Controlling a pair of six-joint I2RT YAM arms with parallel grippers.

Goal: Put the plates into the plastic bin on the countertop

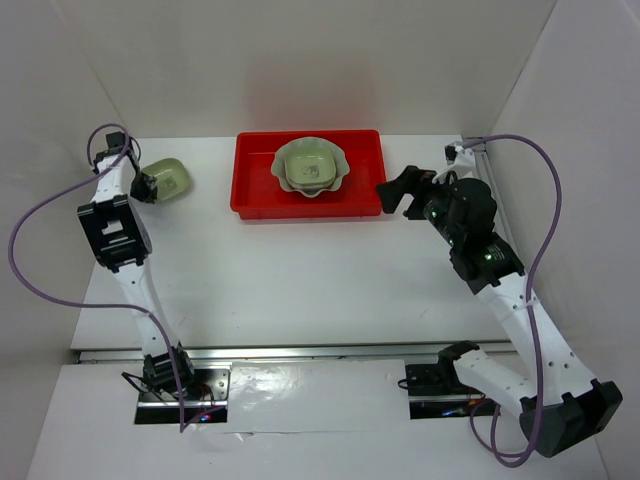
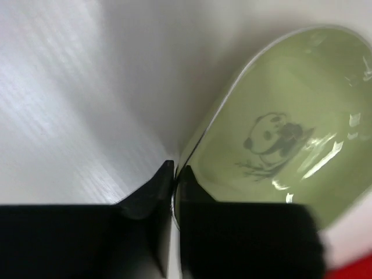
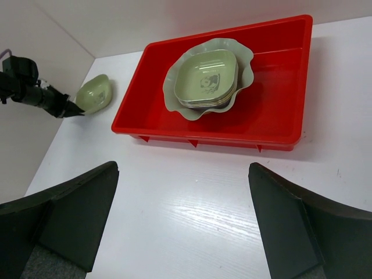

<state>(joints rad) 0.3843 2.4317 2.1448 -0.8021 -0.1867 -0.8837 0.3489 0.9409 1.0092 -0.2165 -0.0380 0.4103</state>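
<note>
Left tool (image 2: 174,168) is clamped on the rim of the small green dish (image 2: 279,139), left of the red bin (image 1: 258,165). Right tool (image 3: 181,171) gapes wide open off the bin's right end. The stacked plates (image 1: 310,166) sit inside the bin.

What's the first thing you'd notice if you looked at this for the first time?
The bright red bin at the back of the white countertop jumps out, with a stack of dishes inside. Off to its left, the left gripper pinches the rim of a small green panda dish.
</note>
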